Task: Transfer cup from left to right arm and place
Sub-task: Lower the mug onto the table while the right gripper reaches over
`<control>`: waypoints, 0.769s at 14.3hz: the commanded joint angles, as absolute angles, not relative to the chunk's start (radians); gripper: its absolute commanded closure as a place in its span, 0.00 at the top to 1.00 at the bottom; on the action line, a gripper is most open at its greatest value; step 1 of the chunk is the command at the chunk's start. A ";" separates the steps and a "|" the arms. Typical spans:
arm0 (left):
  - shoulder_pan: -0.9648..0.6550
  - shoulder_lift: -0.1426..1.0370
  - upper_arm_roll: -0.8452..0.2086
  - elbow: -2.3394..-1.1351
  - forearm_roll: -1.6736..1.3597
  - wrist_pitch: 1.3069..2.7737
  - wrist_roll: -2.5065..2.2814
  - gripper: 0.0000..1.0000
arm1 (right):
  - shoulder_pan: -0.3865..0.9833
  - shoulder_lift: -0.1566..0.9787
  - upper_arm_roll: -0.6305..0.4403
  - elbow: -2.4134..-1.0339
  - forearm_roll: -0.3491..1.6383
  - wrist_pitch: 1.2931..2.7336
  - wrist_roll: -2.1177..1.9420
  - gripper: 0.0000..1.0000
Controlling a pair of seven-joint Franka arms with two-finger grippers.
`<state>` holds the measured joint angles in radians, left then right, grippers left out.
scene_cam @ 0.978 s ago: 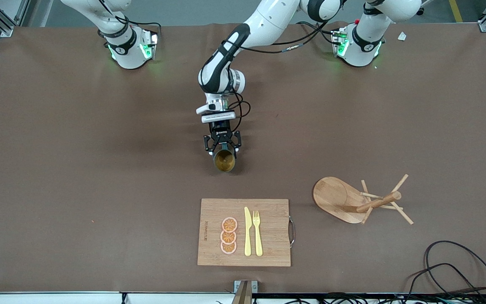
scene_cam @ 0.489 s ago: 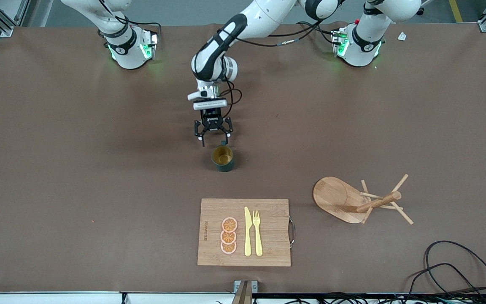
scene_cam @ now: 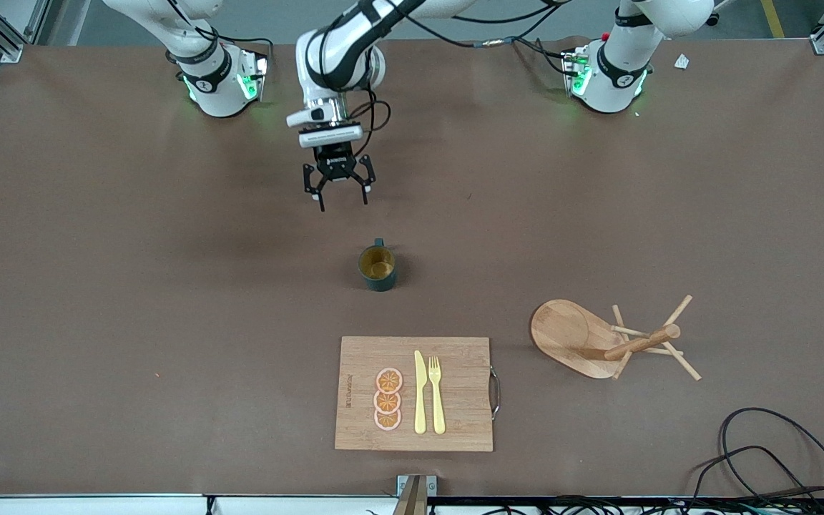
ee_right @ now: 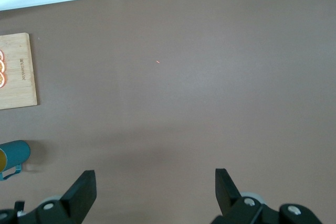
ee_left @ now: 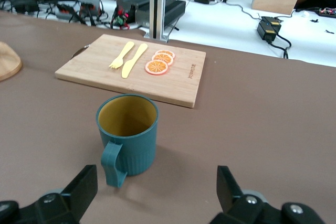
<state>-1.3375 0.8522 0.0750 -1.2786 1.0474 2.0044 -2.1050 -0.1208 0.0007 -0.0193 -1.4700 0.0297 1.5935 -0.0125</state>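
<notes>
The cup (scene_cam: 378, 268), a small teal mug with an ochre inside, stands upright on the brown table near its middle, its handle pointing toward the robots' bases. My left gripper (scene_cam: 343, 203) hangs open and empty over the bare table between the cup and the bases. In the left wrist view the cup (ee_left: 131, 140) stands just ahead of the open left gripper (ee_left: 156, 182), untouched. My right gripper (ee_right: 155, 179) is open over bare table; the cup (ee_right: 13, 155) shows at the edge of its view. The right gripper just shows at the left edge of the front view.
A bamboo cutting board (scene_cam: 455, 390) with a yellow knife, a fork and orange slices lies nearer the front camera than the cup. A wooden peg rack (scene_cam: 598, 340) lies tipped over toward the left arm's end. Black cables (scene_cam: 777, 458) coil at that corner.
The left gripper opened and let go of the cup, which now stands on the table. The gripper then drew back toward the bases. The right arm has not visibly moved.
</notes>
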 commanded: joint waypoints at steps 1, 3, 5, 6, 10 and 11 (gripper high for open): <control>-1.321 0.721 0.066 -1.302 0.953 1.997 -2.010 1.00 | -0.124 0.030 0.002 -1.471 0.029 1.592 -0.011 1.00; -1.272 0.625 0.067 -1.302 0.850 1.997 -1.884 1.00 | -0.104 0.061 0.000 -1.476 0.044 1.586 -0.008 1.00; -1.212 0.545 0.071 -1.304 0.760 1.997 -1.762 1.00 | -0.100 0.095 0.000 -1.476 0.067 1.588 0.001 1.00; -1.171 0.510 0.071 -1.304 0.729 1.997 -1.718 1.00 | -0.083 0.118 0.003 -1.474 0.072 1.589 0.014 1.00; -0.985 0.437 0.069 -1.305 0.573 1.997 -1.544 1.00 | 0.096 0.219 0.003 -1.471 0.075 1.603 0.384 1.00; -0.945 0.433 0.071 -1.308 0.548 1.997 -1.513 1.00 | 0.142 0.257 0.003 -1.471 0.077 1.636 0.458 1.00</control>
